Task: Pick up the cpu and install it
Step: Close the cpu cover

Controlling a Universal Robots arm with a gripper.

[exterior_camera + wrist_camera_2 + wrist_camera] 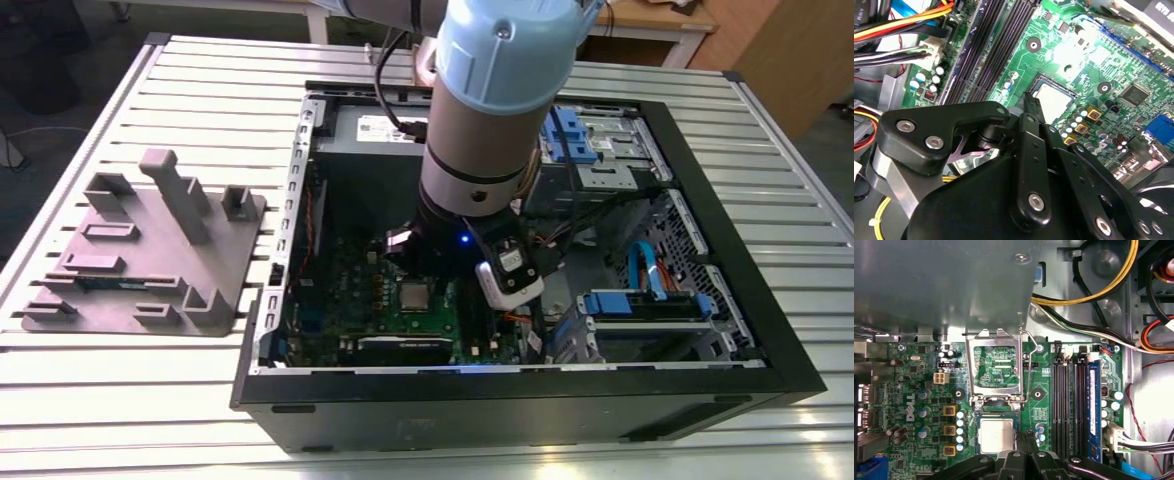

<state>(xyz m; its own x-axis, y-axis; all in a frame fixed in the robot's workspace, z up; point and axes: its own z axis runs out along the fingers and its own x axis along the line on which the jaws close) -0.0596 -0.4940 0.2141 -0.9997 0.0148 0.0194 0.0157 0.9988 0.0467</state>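
The cpu (996, 435) is a small silver-topped square lying flat in the socket of the green motherboard (929, 390) inside the open computer case. It also appears in the exterior view as the cpu (416, 295) and in the second wrist view as the cpu (1055, 100). The socket's metal retention frame (995, 365) is swung up and open beside it. My gripper (1028, 434) hovers just off one edge of the cpu, its black fingers (1032, 107) together with nothing between them. The arm (481, 150) reaches down into the case from above.
A grey plastic tray (134, 260) with upright posts lies on the slatted table at the exterior view's left. Black memory slots (1069, 400) and a blue-slotted stick (1094, 410) run beside the socket. Yellow, white and red cables (1094, 295) and blue drive brackets (641, 305) crowd the case.
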